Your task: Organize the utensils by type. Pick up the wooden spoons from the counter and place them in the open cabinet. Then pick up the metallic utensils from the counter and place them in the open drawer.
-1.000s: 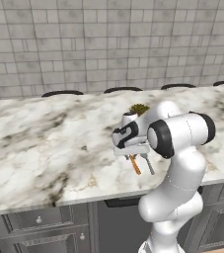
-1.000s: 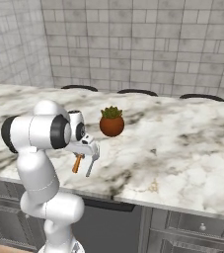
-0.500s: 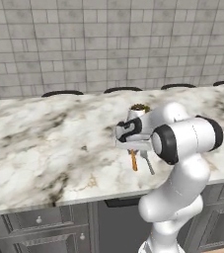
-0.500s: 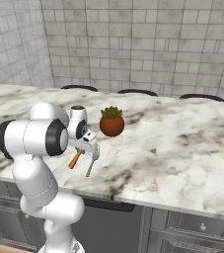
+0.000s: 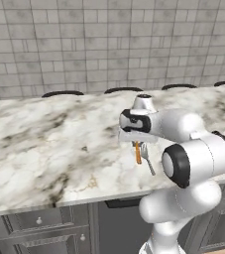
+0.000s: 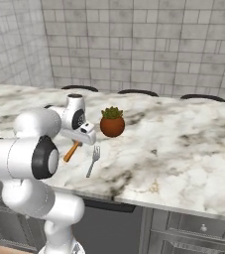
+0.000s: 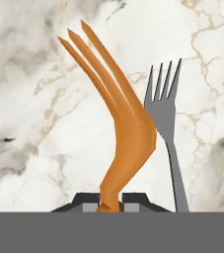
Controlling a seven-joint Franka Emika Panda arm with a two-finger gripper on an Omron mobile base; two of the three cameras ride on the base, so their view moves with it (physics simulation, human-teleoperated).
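The gripper point(image 7: 110, 202) has closed on the orange fork point(image 7: 126, 133) and now holds its handle, just beside the grey fork point(image 7: 167, 123) on the marble counter point(image 5: 44, 144), near the potted plant point(image 6: 112, 122).

The left base view looks forward and down from behind the arm's left over the worktop point(image 5: 44, 149) to the tiled wall, the arm rising at lower right. The right base view looks from behind its right, the arm at lower left; both share the worktop's front edge, the orange fork point(image 5: 138, 153) and the grey fork point(image 6: 93, 159). The hand view sits very close, looking along the fingers point(image 7: 133, 198) onto the raised orange fork and the grey fork on marble.
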